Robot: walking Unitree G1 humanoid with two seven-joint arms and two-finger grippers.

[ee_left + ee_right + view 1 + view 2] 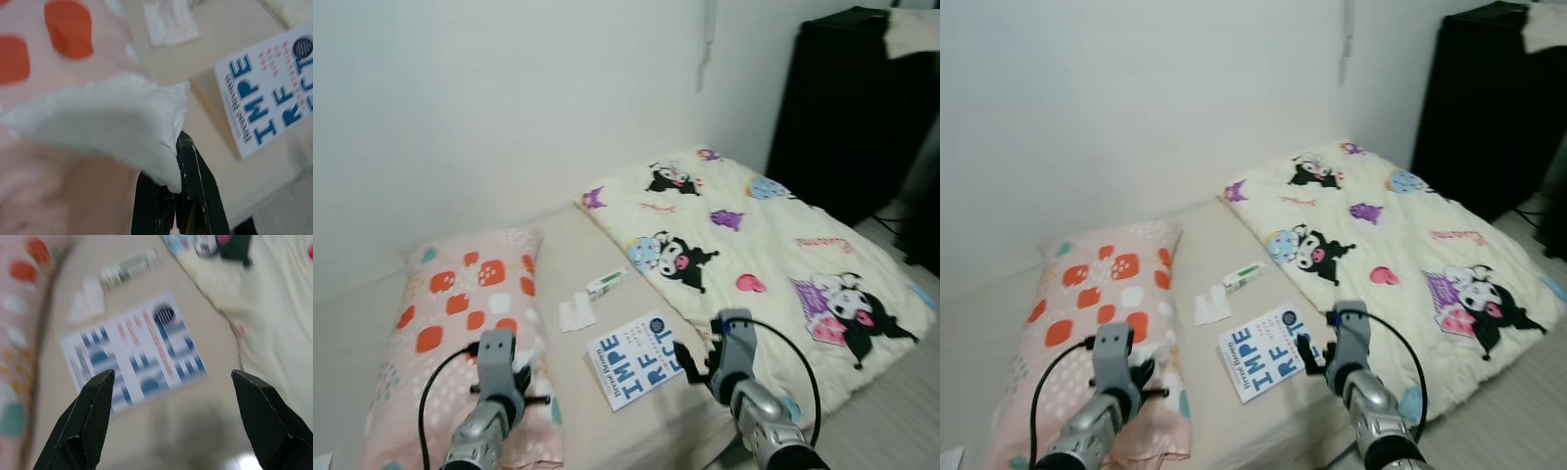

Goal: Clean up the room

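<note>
on the bed point(563, 294), my left gripper point(522, 384) pinches a white tissue; my right gripper point(171, 423) gapes wide above the book point(634, 358), beside tube point(606, 284), tissue point(576, 312), blanket point(754, 255).

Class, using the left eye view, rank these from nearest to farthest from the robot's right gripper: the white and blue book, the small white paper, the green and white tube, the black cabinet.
From the right gripper:
1. Book, right beside it on the bed.
2. Small white paper, beyond the book, toward the pillow.
3. Green and white tube, slightly farther, by the blanket's edge.
4. Black cabinet, far off in the room's right corner.
</note>
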